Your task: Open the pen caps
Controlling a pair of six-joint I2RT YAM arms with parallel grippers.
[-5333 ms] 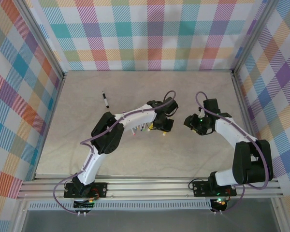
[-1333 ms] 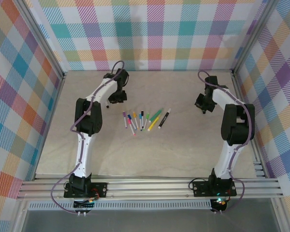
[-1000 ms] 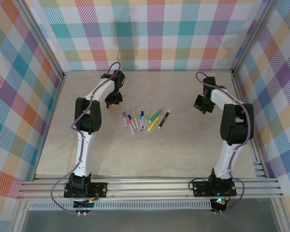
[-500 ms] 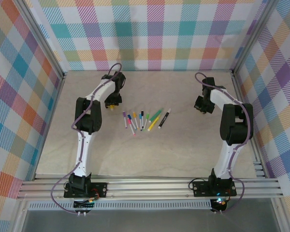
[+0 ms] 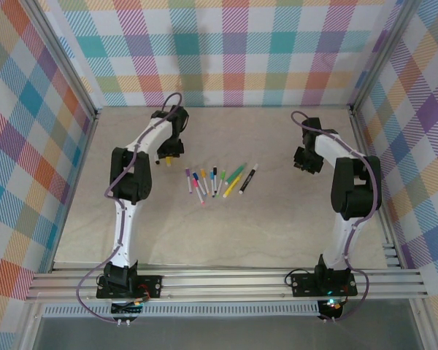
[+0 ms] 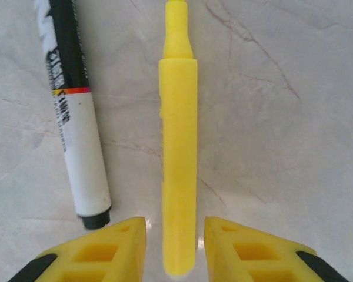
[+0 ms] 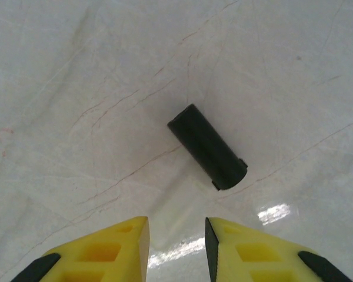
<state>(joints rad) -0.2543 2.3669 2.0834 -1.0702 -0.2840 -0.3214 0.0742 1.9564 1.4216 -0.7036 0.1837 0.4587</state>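
An uncapped yellow pen [image 6: 178, 147] lies on the table with its near end between the fingertips of my left gripper [image 6: 175, 226], which is open with a gap on each side. A black-and-white pen [image 6: 76, 117] lies just left of it. My left gripper [image 5: 168, 153] is at the far left. A short black pen cap [image 7: 207, 147] lies loose on the table ahead of my right gripper [image 7: 176, 226], also open and empty. My right gripper [image 5: 303, 164] is at the far right. Several pens [image 5: 215, 181] lie in a row between them.
The marble-look table [image 5: 241, 240] is boxed in by metal posts and checked cloth walls [image 5: 226, 58]. Both arms stretch far out from their bases at the near rail [image 5: 226, 284]. A green pen [image 5: 236, 175] lies in the row's right part.
Five seconds ago both grippers were together at the middle. Over the last second the left gripper has shifted slightly at the far left, with a yellow tip showing beside it; the right arm has barely moved.
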